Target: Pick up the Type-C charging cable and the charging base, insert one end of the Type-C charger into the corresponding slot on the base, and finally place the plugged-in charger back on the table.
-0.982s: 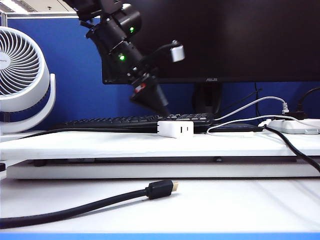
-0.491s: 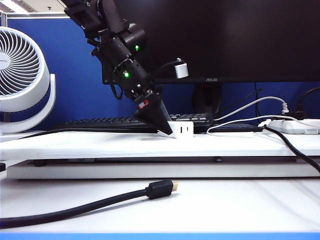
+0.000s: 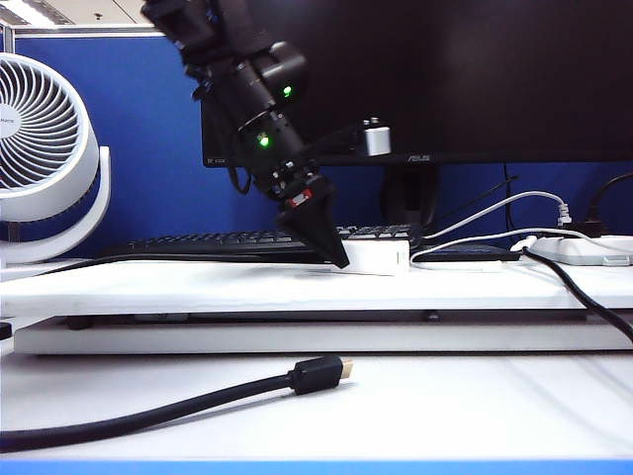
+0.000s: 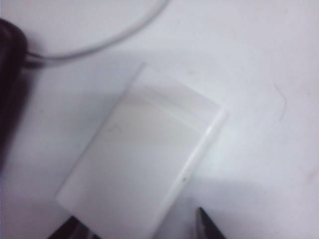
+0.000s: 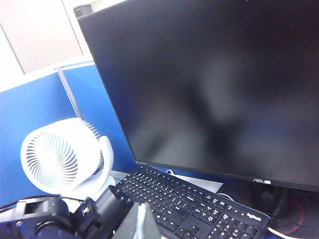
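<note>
The charging base is a small white block lying on the raised white slab of the table, in front of the keyboard. My left gripper reaches down at its left end. In the left wrist view the charging base lies between the two dark fingertips of my left gripper, open, with a small gap on one side. The thin white Type-C charging cable lies just right of the base, and its arc shows beyond the block. My right gripper is shut and empty, held up facing the monitor.
A white fan stands at the far left. A black keyboard and monitor sit behind the slab. A white power strip with plugged cables is at the right. A thick black cable with a gold-tipped plug lies on the front table.
My left gripper has come down and moved right onto the charging base. The base has slid to the right along the slab.
</note>
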You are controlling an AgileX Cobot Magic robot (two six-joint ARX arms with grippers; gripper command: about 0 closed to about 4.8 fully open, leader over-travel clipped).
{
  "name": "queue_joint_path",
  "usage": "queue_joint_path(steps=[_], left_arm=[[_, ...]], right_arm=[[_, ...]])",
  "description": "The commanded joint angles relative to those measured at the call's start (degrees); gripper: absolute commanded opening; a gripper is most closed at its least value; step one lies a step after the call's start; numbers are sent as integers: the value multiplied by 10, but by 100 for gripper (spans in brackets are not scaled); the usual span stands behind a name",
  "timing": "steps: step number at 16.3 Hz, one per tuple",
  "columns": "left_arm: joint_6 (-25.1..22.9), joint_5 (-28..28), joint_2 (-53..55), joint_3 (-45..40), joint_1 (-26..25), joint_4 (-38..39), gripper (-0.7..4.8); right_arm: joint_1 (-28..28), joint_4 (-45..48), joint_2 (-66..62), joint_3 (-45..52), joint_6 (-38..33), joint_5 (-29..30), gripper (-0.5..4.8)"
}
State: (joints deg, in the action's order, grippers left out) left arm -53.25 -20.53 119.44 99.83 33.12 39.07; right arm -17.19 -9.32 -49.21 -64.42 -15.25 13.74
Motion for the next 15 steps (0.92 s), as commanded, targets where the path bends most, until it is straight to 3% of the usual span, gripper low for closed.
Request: queue_joint_path(steps=[1, 5, 11, 12, 14, 15], left_arm=[[-37, 15, -17, 2, 12, -3, 454], [-77, 25, -16, 1, 23, -41, 458], [-76, 10, 7, 1, 33, -54, 432], [-73, 8, 14, 1, 37, -54, 408], [-27, 9, 20, 1, 39, -53, 201], [-5, 10, 20, 1, 39, -53, 165]], right_arm=[[0, 10, 3, -2, -2, 4, -1], [0, 10, 14, -2, -2, 4, -1], [0, 10, 13, -2, -2, 4, -1], [0, 10, 13, -2, -2, 5, -1], [0, 10, 14, -2, -2, 9, -1], [0, 10, 14, -2, -2, 11, -1]])
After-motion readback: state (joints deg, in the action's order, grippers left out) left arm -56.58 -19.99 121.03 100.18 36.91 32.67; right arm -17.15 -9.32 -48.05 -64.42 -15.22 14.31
